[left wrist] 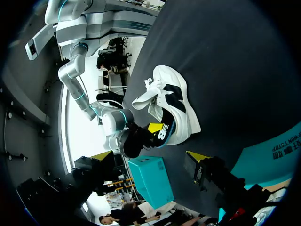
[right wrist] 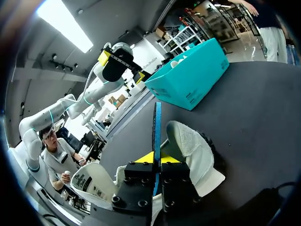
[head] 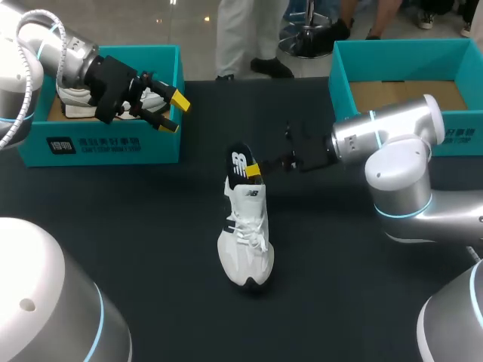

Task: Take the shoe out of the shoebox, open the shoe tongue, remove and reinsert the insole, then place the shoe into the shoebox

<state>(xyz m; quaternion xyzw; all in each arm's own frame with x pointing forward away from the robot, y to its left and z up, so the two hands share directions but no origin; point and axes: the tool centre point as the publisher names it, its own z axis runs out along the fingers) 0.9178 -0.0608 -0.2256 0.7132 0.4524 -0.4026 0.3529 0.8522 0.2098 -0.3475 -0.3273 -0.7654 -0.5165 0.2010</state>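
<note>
So the white shoe (head: 245,234) sits mid-tabletop (head: 151,226), out of the box, long axis running near-to-far with the toe closest to the camera and the heel pointing away. At the heel end the dark insole (head: 240,163) stands up on edge out of the opening, and the right end effector (head: 253,170) comes in sideways from the right, pinched on that insole from both sides. My guess is the next move follows the shoe's length, toe-ward to slide it in or up to pull it free. The right arm is clearly the nearer one. Further back, the left end effector (head: 173,111) hangs spread wide and empty over the left shoebox (head: 113,147), which holds a second shoe (head: 74,102). The right shoebox (head: 339,83) has nothing in it.
</note>
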